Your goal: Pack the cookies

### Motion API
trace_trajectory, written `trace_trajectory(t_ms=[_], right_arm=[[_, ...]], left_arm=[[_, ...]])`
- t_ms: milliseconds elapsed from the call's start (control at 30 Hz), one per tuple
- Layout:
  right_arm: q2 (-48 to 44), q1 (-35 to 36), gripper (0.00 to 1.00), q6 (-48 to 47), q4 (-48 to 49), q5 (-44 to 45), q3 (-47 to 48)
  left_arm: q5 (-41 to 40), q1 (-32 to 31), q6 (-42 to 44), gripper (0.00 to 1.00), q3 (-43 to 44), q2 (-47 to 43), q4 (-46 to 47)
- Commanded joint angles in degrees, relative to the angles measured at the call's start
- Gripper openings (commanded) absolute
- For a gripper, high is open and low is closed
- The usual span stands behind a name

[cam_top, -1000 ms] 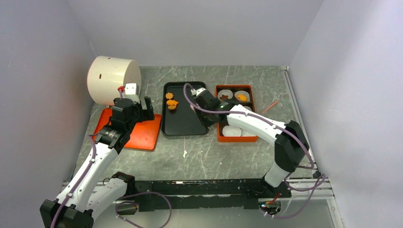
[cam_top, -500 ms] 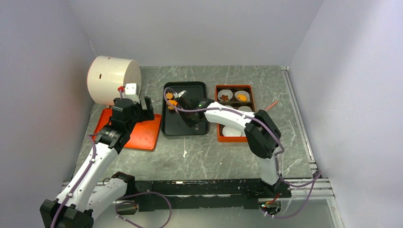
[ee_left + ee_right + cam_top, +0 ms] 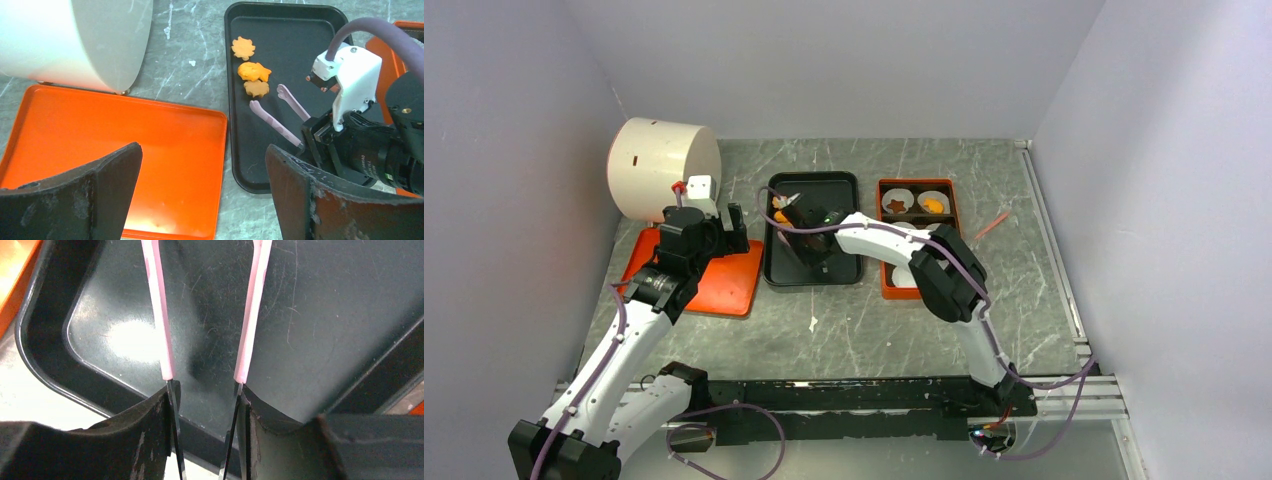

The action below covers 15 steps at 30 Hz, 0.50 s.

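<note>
The left gripper (image 3: 201, 156) is held wide apart and empty over the orange lid (image 3: 125, 140), where it was already seen a second ago. Right of the lid lies the black tray (image 3: 292, 45). The right gripper (image 3: 268, 97), seen a second ago at the left edge of the box (image 3: 919, 182), has been swung left over the tray. Its pink prongs (image 3: 272, 122) are now spread a little wider, with nothing gripped between them. In the left wrist view, three orange cookies (image 3: 253, 71) are shown in a row on the far left part of the tray. The prong tips are placed just beside the nearest cookie; whether it is touched cannot be told. The right wrist view shows none of them, only the two prongs over bare tray floor near a rounded corner. Only from above can the box's contents be seen: a brown cookie (image 3: 894, 206) and an orange cookie (image 3: 933, 205) lie in its two far paper cups (image 3: 910, 276). Far left, the white drum (image 3: 659, 165) is unmoved.
</note>
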Motion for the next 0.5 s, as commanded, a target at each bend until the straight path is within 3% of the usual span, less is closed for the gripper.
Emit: trace_trajectory(t_ms=[0, 467], right_arm=[[1.69, 0.26, 0.47, 0.13, 1.95, -0.19, 4.08], [4.58, 0.26, 0.42, 0.49, 2.00, 1.24, 7.18]], left_arm=[[-0.64, -0.15, 0.34, 0.98, 0.56, -0.23, 1.38], [-0.79, -0.15, 0.37, 0.98, 0.56, -0.21, 1.31]])
